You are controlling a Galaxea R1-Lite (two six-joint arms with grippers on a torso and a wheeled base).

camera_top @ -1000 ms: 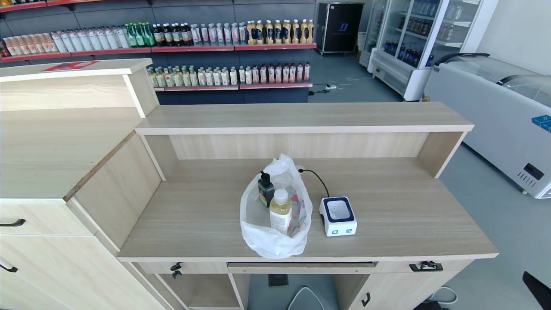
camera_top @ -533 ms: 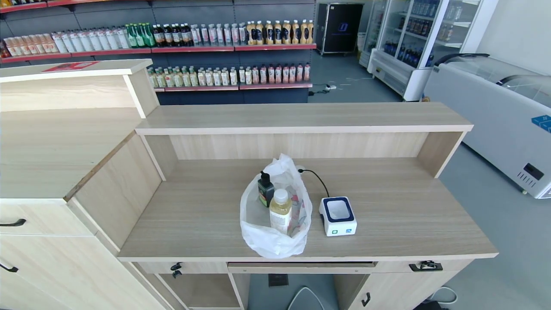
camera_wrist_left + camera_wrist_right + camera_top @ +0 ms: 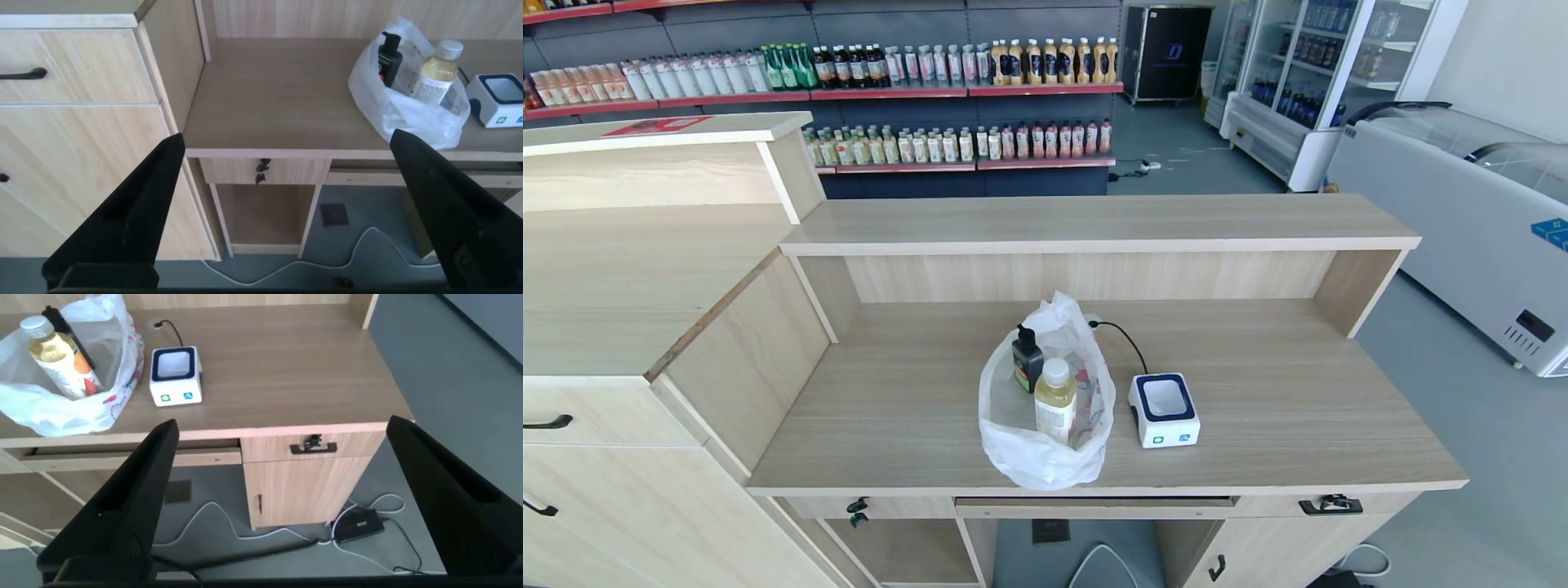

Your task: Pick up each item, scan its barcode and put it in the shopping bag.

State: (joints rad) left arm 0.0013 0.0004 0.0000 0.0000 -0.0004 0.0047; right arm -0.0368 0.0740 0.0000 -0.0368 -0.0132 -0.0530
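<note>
1. Counter [image 3: 1258, 408]: light wood, with a raised shelf [image 3: 1094, 220] along its back. Everything you have listed below that rests on a surface rests on its lower top.
2. Shopping bag [image 3: 1029, 461]: thin white plastic, standing with its mouth open near the counter's front edge, about mid-width. You have two bottles in it, both upright (entries 6 and 7). A red-marked patch [image 3: 1086, 384] shows at the bag's right wall; you cannot tell whether it is print or another item.
3. Left gripper [image 3: 286, 143]: black fingers spread wide with nothing between them, held out in front of the counter, well apart from the bag.
4. Right gripper [image 3: 282, 423]: fingers likewise spread and empty, out in front of the counter's right end.
5. Scanner [image 3: 1164, 408]: white box with a dark blue-framed window facing up, just beside the bag on its right.
6. Pale bottle [image 3: 1055, 400]: white cap, yellowish contents, light label, at the front of the bag.
7. Dark bottle [image 3: 1027, 359]: black body, pump-style top, green label, behind the pale bottle.
8. Cable [image 3: 1123, 336]: black, running from the scanner's rear toward the back of the bag.
</note>
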